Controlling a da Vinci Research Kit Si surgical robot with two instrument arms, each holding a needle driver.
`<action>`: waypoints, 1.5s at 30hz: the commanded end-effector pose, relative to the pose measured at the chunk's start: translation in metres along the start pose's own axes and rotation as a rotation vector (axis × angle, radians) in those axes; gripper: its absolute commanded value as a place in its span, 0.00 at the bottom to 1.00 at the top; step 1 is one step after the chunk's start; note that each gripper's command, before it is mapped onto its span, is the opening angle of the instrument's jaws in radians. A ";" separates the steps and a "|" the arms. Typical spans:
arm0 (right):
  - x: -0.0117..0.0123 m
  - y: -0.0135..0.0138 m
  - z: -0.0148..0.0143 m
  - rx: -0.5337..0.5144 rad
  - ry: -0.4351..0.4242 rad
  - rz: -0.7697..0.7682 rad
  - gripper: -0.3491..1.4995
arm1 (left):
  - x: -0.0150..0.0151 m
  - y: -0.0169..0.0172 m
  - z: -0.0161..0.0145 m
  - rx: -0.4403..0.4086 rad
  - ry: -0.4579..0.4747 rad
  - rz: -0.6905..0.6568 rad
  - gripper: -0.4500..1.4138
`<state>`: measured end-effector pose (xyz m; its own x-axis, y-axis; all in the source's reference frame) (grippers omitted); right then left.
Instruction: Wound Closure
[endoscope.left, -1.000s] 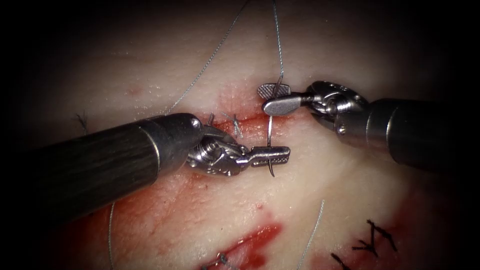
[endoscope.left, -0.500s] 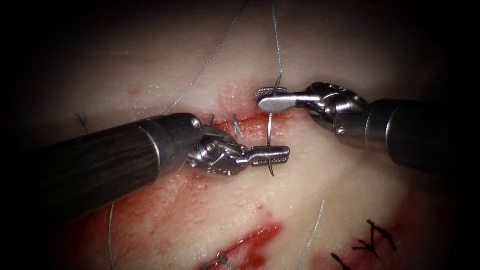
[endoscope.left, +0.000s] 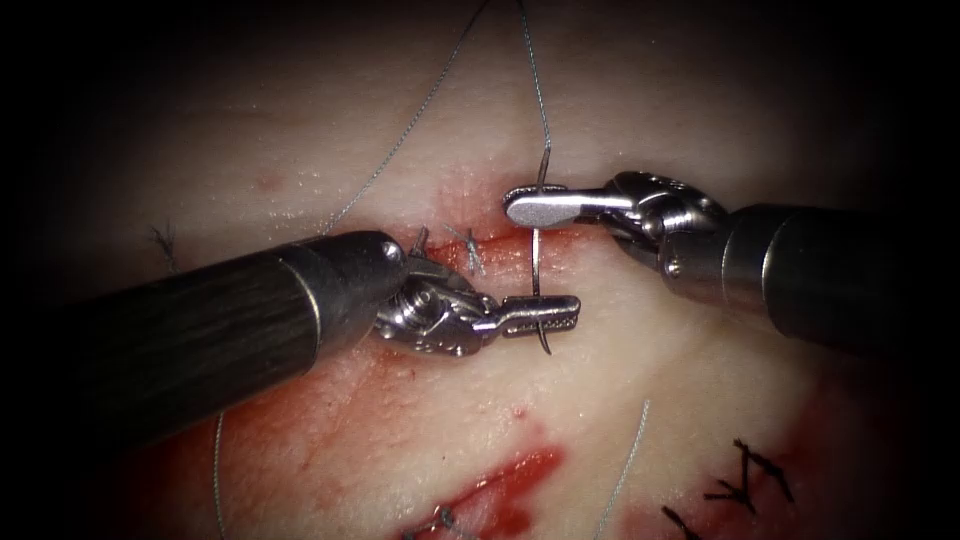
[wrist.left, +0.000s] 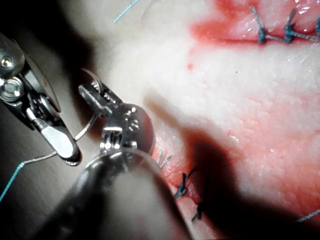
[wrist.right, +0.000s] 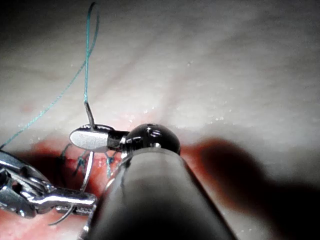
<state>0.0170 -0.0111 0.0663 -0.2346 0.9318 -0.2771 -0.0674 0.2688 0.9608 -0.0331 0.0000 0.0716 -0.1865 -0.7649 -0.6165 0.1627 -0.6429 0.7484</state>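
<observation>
The curved needle (endoscope.left: 538, 262) stands upright over the cut (endoscope.left: 497, 242), clear of the tissue (endoscope.left: 650, 360), and both tools hold it. My left tool (endoscope.left: 572, 312) is shut on it near the pointed end, whose tip pokes out below the jaws. My right tool (endoscope.left: 514, 206) is shut on it near the thread end. From that end the thread (endoscope.left: 535, 80) rises out of the picture. The left wrist view shows the left tool (wrist.left: 91, 94), the needle (wrist.left: 87, 128) and the right tool (wrist.left: 64, 146). The right wrist view shows the right tool (wrist.right: 82, 138) and the needle (wrist.right: 88, 172).
Short stitch ends (endoscope.left: 470, 250) stick up from the cut beside the left tool's wrist. A second strand of thread (endoscope.left: 400, 150) crosses the tissue at upper left. Red fluid (endoscope.left: 505, 485) pools lower down, beside dark stitches (endoscope.left: 745, 478).
The right tool's jaws, open around the needle's upper end a second ago, have shut on it. The needle's top and the thread leaned slightly left. The left tool stayed put.
</observation>
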 end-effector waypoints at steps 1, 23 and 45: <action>0.0002 0.0006 0.0005 -0.008 0.010 -0.023 0.00 | -0.0007 -0.0003 0.0006 0.001 -0.001 -0.003 0.06; 0.0014 0.0041 0.0004 -0.005 0.078 -0.703 0.00 | -0.0016 0.0016 -0.0002 0.007 -0.093 -0.559 0.46; 0.0048 0.0081 0.0019 -0.063 0.013 -1.161 0.00 | -0.0035 0.0046 0.0009 -0.042 -0.250 -0.680 0.61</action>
<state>0.0166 -0.0051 0.0723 -0.0023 0.1214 -0.9926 -0.2987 0.9472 0.1166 -0.0321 -0.0008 0.0771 -0.4839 -0.1536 -0.8616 -0.0388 -0.9797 0.1965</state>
